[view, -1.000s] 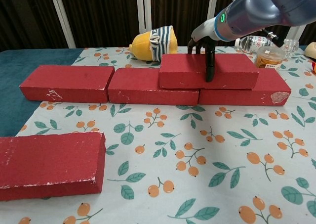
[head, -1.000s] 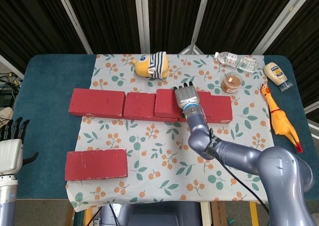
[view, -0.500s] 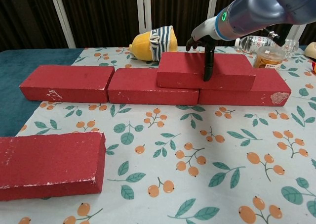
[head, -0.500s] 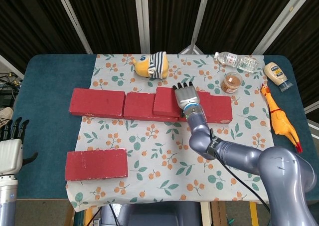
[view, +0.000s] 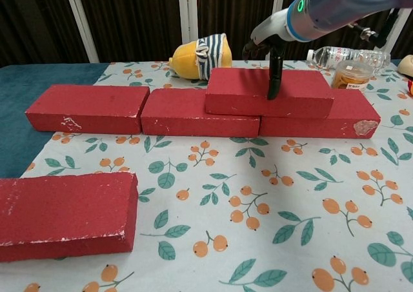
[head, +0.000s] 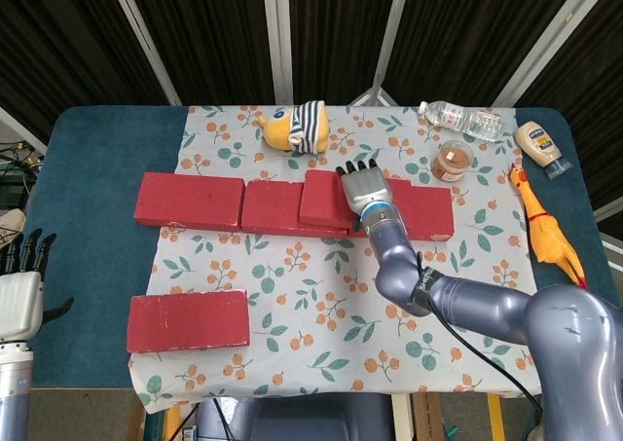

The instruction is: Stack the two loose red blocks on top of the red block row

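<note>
Releasing the stacked red block [view: 268,91] on the row [view: 193,111], the right robot hand [head: 364,189] opens and lifts; the left robot hand [head: 21,285] at 8 o'clock is empty, fingers apart.

Five red blocks [head: 188,201] sit on the desk [head: 88,168], plus one plush toy [head: 292,128], one water bottle [head: 461,120], one jar [head: 453,160], one sauce bottle [head: 543,147] and one rubber chicken [head: 543,229].
</note>
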`<state>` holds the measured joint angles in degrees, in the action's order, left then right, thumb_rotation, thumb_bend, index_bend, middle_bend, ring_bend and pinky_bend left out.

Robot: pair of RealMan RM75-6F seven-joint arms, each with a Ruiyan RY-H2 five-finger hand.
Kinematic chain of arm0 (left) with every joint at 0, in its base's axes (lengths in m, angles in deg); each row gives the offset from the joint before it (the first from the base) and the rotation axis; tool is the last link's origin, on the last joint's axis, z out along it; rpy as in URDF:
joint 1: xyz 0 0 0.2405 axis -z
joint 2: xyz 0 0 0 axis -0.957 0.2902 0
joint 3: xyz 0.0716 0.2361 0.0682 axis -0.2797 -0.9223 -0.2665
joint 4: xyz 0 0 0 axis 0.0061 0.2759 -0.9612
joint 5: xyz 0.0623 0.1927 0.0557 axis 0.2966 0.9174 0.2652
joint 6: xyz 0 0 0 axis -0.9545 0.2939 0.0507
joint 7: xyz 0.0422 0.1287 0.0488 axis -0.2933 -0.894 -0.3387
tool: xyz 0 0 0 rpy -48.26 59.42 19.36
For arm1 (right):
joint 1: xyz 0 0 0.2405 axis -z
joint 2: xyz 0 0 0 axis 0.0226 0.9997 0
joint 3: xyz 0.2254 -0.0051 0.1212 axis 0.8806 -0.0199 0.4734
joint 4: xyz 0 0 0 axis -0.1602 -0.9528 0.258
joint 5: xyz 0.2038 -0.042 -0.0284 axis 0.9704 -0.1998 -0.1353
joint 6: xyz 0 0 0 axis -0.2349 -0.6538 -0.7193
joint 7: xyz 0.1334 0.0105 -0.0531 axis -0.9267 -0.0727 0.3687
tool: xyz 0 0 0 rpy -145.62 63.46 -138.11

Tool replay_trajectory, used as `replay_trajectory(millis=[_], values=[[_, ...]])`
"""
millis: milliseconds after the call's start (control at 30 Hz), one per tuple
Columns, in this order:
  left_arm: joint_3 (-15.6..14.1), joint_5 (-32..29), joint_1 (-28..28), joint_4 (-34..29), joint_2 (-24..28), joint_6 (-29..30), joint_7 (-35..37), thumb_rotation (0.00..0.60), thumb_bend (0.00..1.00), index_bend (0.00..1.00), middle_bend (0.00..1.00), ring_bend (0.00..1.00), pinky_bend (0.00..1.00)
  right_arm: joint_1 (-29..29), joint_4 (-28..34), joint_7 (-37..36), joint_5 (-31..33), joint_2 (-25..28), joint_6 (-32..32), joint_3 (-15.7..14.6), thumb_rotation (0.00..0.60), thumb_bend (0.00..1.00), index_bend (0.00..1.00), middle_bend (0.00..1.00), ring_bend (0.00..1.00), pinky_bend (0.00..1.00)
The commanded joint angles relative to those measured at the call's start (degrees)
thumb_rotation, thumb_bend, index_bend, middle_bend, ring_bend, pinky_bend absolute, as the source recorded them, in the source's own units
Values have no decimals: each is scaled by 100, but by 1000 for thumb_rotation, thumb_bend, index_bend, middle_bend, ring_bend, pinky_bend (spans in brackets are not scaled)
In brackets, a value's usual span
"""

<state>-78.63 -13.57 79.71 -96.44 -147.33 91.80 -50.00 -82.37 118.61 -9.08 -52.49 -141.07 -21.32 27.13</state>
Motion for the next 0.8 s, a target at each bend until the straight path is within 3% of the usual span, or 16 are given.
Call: replay_trajectory(millis=[33,133,233,367,600,800], values=[[-6,21,-9,-3,20,12,37,600,0,111,37,0,85,248,749,-491,-505,586,-190,190,600,99,0,0,0,0],[-17,58,-15,-5,49,6,127,600,0,107,36,0,85,742,1712,-1025,-1383,1252,-586,272,600,99,0,0,0,0],[-37,106,-17,4,69,-4,206,600,0,98,36,0,85,1544,2647,-1665,-2583,1925,-1224,169,600,99,0,0,0,0],[-93,159,-9,-43,95,-61,231,600,0,89,30,0,85,2804,3235,-2830,-4421,2593,-1798,-118,600,99,0,0,0,0],[-176,473,-5,-91,-11,55,285,600,0,87,0,0,85,4611,2957,-5441,-6912,3270,-2247,-589,600,99,0,0,0,0],[-303,794,-21,-104,-144,145,374,600,0,78,0,0,84,5657,2378,-6707,-8361,3256,-3043,-1017,600,99,0,0,0,0]])
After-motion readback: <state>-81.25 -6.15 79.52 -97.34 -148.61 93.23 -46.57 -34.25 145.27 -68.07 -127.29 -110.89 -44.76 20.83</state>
